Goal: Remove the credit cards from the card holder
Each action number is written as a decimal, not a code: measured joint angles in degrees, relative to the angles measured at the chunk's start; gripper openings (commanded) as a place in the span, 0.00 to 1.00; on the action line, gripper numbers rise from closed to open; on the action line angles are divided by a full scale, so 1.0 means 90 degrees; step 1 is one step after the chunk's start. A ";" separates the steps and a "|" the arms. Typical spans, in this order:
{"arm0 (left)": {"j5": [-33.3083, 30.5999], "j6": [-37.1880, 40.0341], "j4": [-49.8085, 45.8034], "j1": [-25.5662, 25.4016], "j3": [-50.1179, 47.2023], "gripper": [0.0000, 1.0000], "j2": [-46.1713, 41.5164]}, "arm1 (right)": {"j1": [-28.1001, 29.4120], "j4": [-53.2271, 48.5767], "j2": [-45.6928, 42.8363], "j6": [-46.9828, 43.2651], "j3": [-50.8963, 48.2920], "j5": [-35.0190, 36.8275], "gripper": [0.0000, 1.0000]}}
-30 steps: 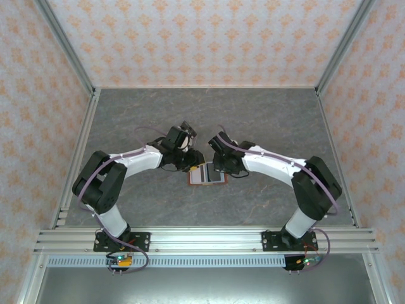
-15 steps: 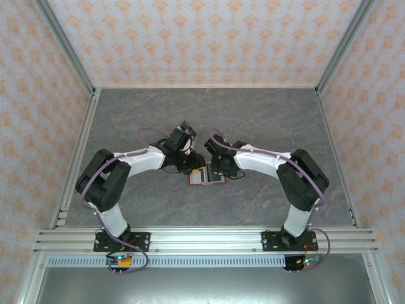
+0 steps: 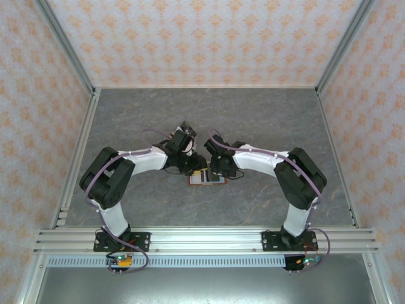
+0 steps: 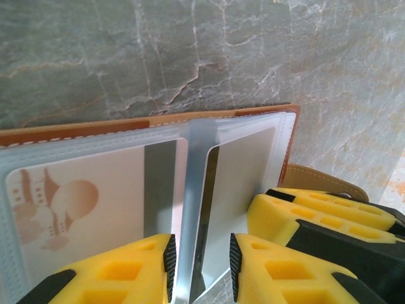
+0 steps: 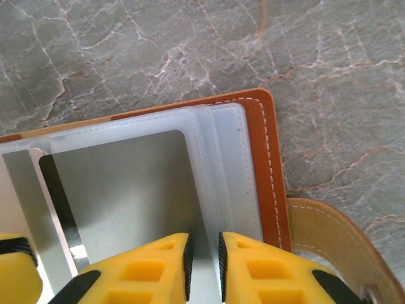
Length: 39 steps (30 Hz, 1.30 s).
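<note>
The card holder [image 3: 209, 179] lies open and flat on the grey marbled table [image 3: 266, 120], a little toward 6 o'clock from its middle. My left gripper [image 4: 199, 266] is over its middle fold and my right gripper [image 5: 204, 263] over its 1 o'clock corner. My right jaws are nearly together but still slightly open over the clear sleeve [image 5: 218, 145] just beside the grey card [image 5: 126, 196]. I would use that as the anchor, bearing down rather than lifting. My left jaws stand narrow astride the plastic leaf at the fold, and I cannot tell whether they bite on it. To do this well, I judge, one side must pin the holder while the other catches a card's bare edge alone, not card and plastic together. It should then draw the card slowly out of the pocket's mouth, or the whole wallet may come up. The holder is reddish-brown leather with pale stitching and frosted sleeves inside. In my left wrist view a printed card [image 4: 60, 202] sits at 9 o'clock. In my right wrist view a tan strap [image 5: 329, 234] trails off at 4 o'clock.
</note>
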 measured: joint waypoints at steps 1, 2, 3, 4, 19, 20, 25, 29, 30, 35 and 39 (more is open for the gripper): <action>0.0012 0.0005 0.0041 0.0000 0.0000 0.31 0.0019 | -0.0007 0.0022 0.0000 0.0002 0.0000 -0.0039 0.21; 0.0029 0.0007 0.0085 0.0000 0.0000 0.31 0.0046 | -0.0027 0.0058 0.0000 0.0002 -0.0007 -0.0090 0.20; 0.0039 0.0010 0.0114 0.0000 0.0000 0.31 0.0073 | -0.0029 0.0085 0.0000 0.0005 -0.0012 -0.0129 0.20; 0.0046 0.0010 0.0138 0.0000 0.0000 0.31 0.0100 | -0.0041 0.0102 0.0000 0.0005 -0.0015 -0.0153 0.21; 0.0163 0.0172 0.0340 0.0002 -0.0095 0.25 0.0199 | -0.0075 0.0160 0.0007 0.0073 -0.0029 -0.0270 0.17; 0.0187 0.0175 0.0367 0.0000 -0.0095 0.24 0.0199 | -0.0075 0.0160 0.0007 0.0070 -0.0029 -0.0270 0.17; 0.0318 0.0175 0.0546 0.0002 -0.0180 0.21 0.0199 | -0.0080 0.0160 0.0017 0.0070 -0.0029 -0.0270 0.16; 0.0435 0.0172 0.0709 0.0007 -0.0284 0.19 0.0199 | -0.0083 0.0160 0.0022 0.0070 -0.0029 -0.0270 0.16; 0.0459 0.0175 0.0767 0.0010 -0.0313 0.18 0.0197 | -0.0083 0.0160 0.0022 0.0070 -0.0029 -0.0270 0.16; 0.0576 0.0155 0.1054 0.0061 -0.0491 0.15 0.0175 | -0.0083 0.0160 0.0027 0.0073 -0.0029 -0.0270 0.15; 0.0685 0.0148 0.1231 0.0104 -0.0583 0.13 0.0165 | -0.0083 0.0163 0.0036 0.0073 -0.0027 -0.0267 0.14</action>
